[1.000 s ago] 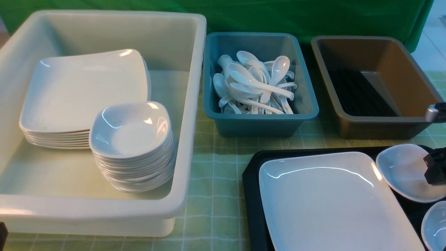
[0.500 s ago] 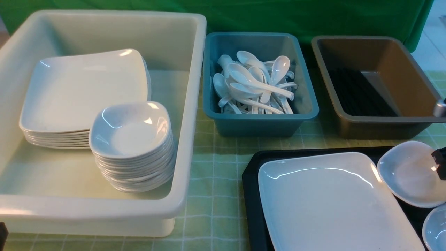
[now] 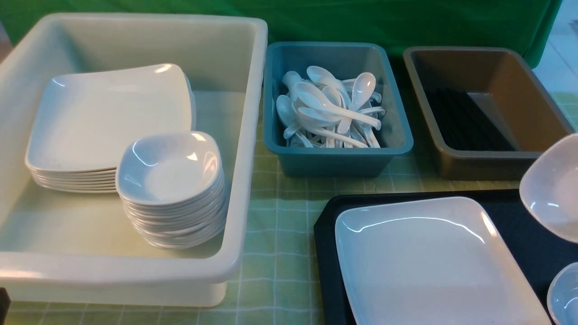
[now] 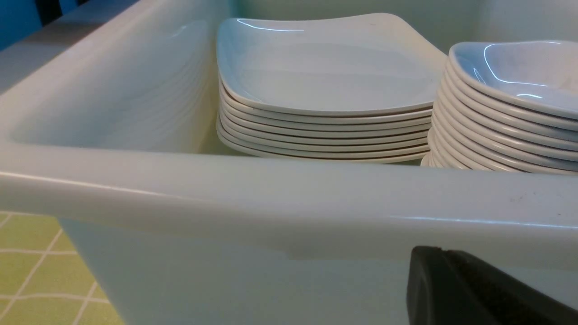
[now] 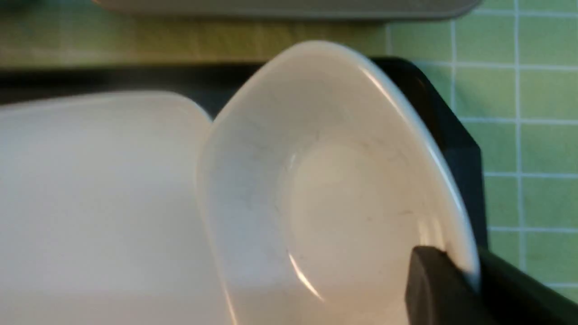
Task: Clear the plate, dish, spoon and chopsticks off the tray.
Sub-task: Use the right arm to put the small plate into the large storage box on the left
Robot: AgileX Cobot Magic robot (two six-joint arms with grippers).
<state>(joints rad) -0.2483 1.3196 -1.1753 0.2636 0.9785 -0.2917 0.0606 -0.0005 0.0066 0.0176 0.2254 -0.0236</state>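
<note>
Right gripper point(image 5: 469, 282) is clamped on the dish point(image 3: 552, 188) at its rim: one finger point(image 5: 431, 289) inside the bowl, the other outside. It doesn't show in the front view.
The dish is tilted and up off the tray point(image 3: 326, 234) at far right. Its edge overlaps the brown bin's point(image 3: 487, 162) near-right corner and runs out of frame.
Plate point(image 3: 429, 262) lies flat on the tray, left and far edges just inside the rim. There's a bare strip of tray between the plate's right edge and the dish. A small bowl point(image 3: 564, 293) sits near right, apart from the plate.
Left gripper point(image 4: 456, 284) is closed and low, outside the near wall of the cream bin point(image 3: 135, 271). Inside are a plate stack point(image 3: 108, 117) at left and a bowl stack point(image 3: 171, 180) just beside it; the bin floor in front of the plates is open.
Teal bin point(image 3: 334, 158) holds spoons point(image 3: 329, 110). Dark sticks point(image 3: 465, 122) lie on the brown bin's floor.
An open lane of checked cloth point(image 3: 275, 253) runs between cream bin and tray.
</note>
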